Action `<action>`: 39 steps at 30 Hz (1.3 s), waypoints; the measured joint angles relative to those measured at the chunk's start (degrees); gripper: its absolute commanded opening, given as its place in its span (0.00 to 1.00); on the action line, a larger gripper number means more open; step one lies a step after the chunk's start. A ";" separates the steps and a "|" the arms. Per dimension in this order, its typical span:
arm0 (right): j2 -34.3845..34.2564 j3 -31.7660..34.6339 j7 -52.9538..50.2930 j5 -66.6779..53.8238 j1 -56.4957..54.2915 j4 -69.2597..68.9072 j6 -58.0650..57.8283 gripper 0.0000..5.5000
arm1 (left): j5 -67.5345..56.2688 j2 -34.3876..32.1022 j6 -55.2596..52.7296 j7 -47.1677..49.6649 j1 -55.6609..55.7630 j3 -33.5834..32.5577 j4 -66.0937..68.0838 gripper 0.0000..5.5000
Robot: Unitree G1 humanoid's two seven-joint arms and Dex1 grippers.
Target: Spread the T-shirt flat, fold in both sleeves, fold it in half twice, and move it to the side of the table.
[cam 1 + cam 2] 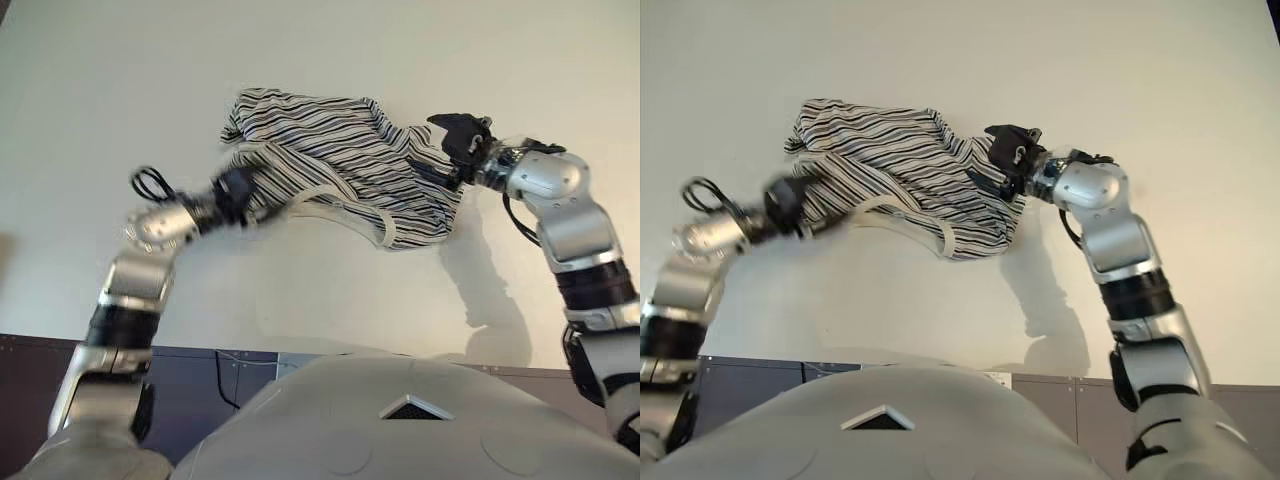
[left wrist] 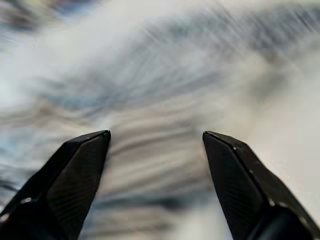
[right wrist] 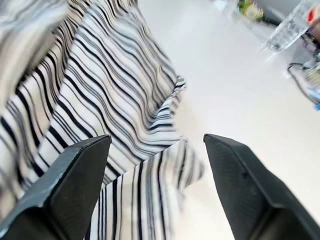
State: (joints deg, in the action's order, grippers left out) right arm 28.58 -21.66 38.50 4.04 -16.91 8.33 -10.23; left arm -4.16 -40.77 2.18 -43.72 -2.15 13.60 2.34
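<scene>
A black-and-white striped T-shirt (image 1: 335, 155) lies crumpled in a heap on the white table (image 1: 120, 90), its pale collar band (image 1: 375, 225) facing the near side. My left gripper (image 1: 243, 196) is at the heap's near left edge, open, with blurred striped cloth (image 2: 150, 100) just beyond its fingertips. At the shirt's right edge my right gripper (image 1: 452, 142) also stands open. Between and beyond its fingers (image 3: 80, 170) lies a striped fold (image 3: 125, 125), and neither finger presses on it.
Bare white tabletop surrounds the shirt on all sides. The table's dark front edge (image 1: 200, 358) runs close to the robot. Far off in the right wrist view stand a clear glass-like object (image 3: 292, 27) and some clutter (image 3: 307, 80).
</scene>
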 measured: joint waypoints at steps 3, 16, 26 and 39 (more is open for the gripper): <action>-5.04 -2.34 -6.28 3.46 -5.05 10.82 4.04 0.62 | 3.26 -2.44 0.32 -0.06 -0.18 0.54 -2.14 0.62; -8.38 16.19 -23.81 -3.68 8.32 -5.84 -6.06 0.62 | -16.11 -9.84 -12.84 -4.76 -22.78 -10.57 -22.76 0.62; -6.71 3.29 -0.81 -3.26 -0.46 2.57 -4.40 0.62 | -10.12 7.30 -18.21 7.04 8.88 -5.35 -6.98 0.62; -8.98 -6.31 5.52 2.61 -4.19 3.84 0.38 0.62 | 8.28 7.09 -4.39 4.84 17.34 5.76 12.38 0.62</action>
State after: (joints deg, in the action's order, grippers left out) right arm 19.59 -27.97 44.02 6.65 -21.10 12.17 -9.85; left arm 4.12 -33.68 -2.21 -38.88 15.20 19.36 14.71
